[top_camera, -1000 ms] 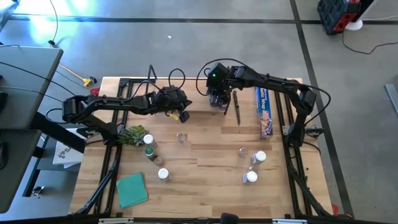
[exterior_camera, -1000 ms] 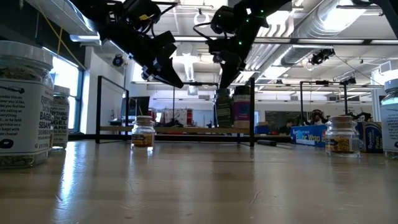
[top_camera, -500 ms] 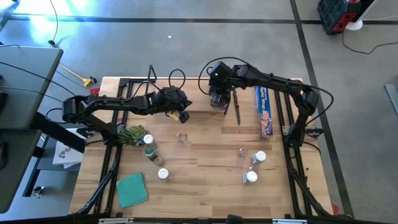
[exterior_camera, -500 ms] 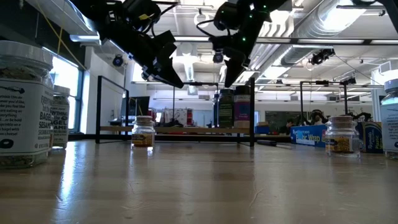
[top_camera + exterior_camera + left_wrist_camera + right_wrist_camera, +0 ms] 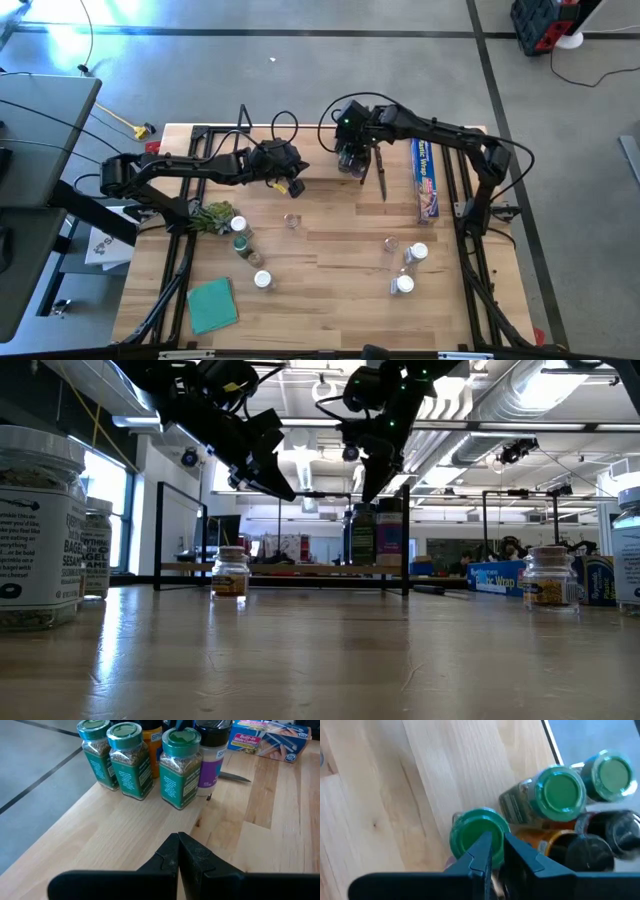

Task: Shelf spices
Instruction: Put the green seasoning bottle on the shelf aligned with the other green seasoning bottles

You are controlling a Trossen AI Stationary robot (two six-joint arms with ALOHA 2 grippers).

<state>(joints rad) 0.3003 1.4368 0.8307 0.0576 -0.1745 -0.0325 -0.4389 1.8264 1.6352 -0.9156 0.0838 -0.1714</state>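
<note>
At the far edge of the bench [image 5: 330, 250], on the shelf [image 5: 115, 827], a cluster of spices [image 5: 150, 762] stands; the right gripper [image 5: 352, 160] hangs over it, jaws nearly together and holding nothing, just above a green lid [image 5: 479, 832]; the left gripper [image 5: 287, 180] waits beside, jaws shut and empty. A jar looks just placed; the next move likely calls for lifting clear, then fetching a loose jar [image 5: 291, 220] from mid-bench, with others [image 5: 405, 268] well apart nearer the front. Readable: "SPICE" in part on an orange label [image 5: 152, 740]; "BAGEL" and "SESAME" on the nearest jar [image 5: 38, 525]; "Wrap" on the blue box [image 5: 498, 575].
</note>
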